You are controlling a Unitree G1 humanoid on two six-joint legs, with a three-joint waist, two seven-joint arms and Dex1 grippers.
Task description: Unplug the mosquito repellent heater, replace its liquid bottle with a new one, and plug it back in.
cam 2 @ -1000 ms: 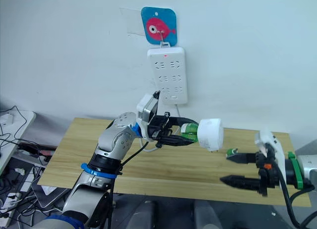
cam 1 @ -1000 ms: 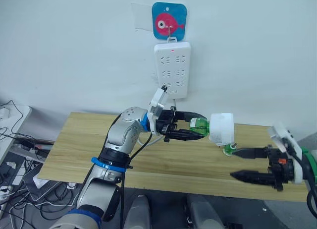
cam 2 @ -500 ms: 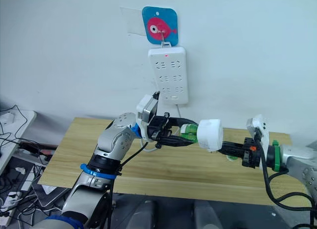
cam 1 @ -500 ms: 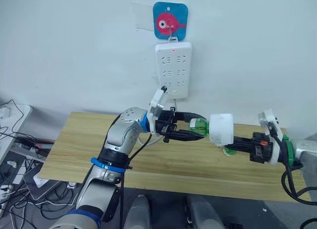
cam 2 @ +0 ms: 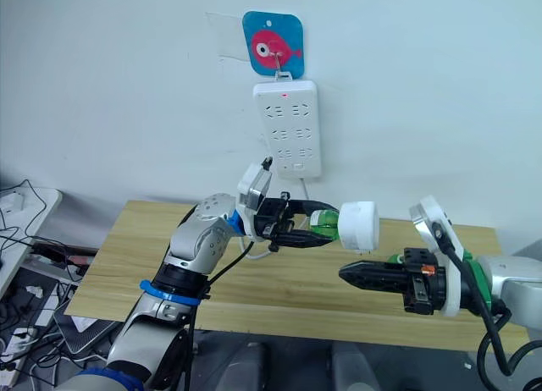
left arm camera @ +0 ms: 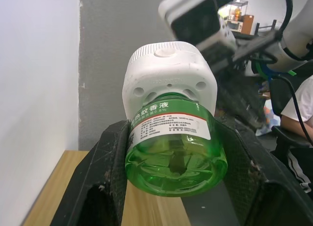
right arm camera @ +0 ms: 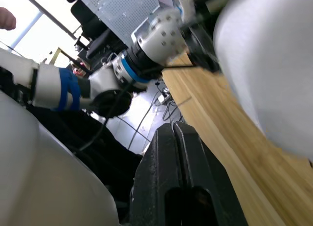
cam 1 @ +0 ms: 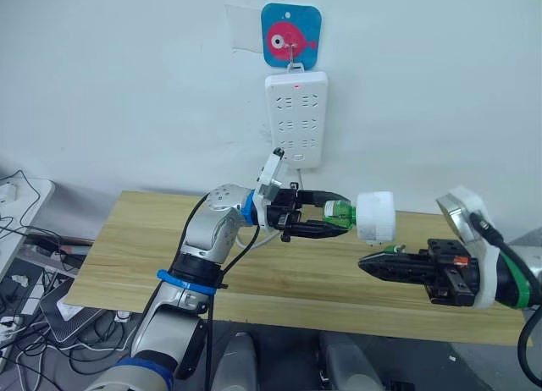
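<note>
wooden table (cam 1: 135,239) under everything, cables on the floor off its left end. left gripper (cam 1: 324,218) held out over the table, fingers (left arm camera: 108,172) clamped on both sides of the green liquid bottle (left arm camera: 173,147), which is screwed into the mosquito repellent heater (cam 1: 376,217). heater is unplugged, lying sideways in the air, white body pointing toward the right arm. white power strip (cam 1: 295,118) hangs on the wall above, under a blue fish hook (cam 1: 290,36), red light on. right gripper (cam 1: 378,264) just below and right of the heater, fingers pressed together, nothing visible between them, not touching the heater.
</note>
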